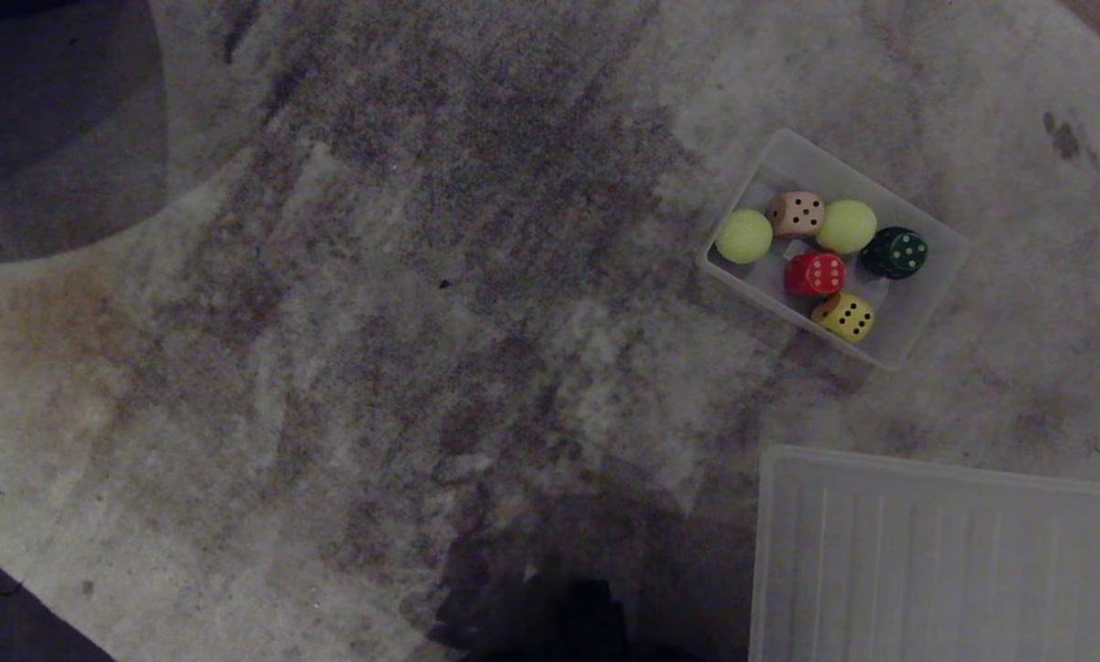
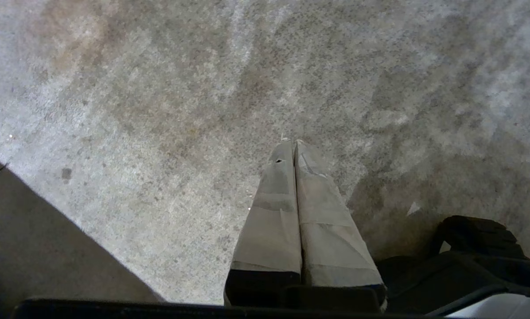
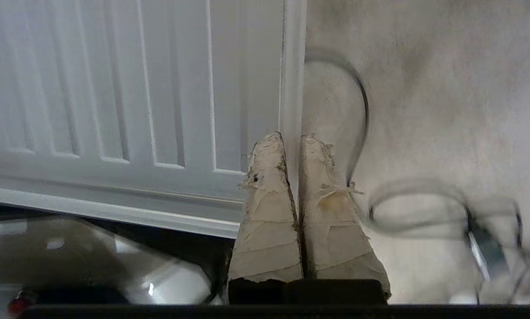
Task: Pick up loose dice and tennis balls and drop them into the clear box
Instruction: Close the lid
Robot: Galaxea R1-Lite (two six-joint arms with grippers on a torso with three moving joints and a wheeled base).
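The clear box (image 1: 932, 294) sits on the carpet at the right of the head view. Inside it lie two tennis balls (image 1: 744, 236) (image 1: 846, 226) and several dice: beige (image 1: 796, 213), red (image 1: 815, 273), dark green (image 1: 894, 252) and yellow (image 1: 844, 316). Neither arm shows in the head view. My left gripper (image 2: 292, 142) hangs shut and empty over bare carpet. My right gripper (image 3: 291, 138) is shut on the edge of the ribbed white panel (image 3: 127, 88).
The ribbed translucent white panel (image 1: 936, 561) lies at the lower right of the head view. A black cable (image 3: 362, 110) loops over the carpet near the right gripper. A dark floor edge (image 1: 7, 625) cuts the lower left corner.
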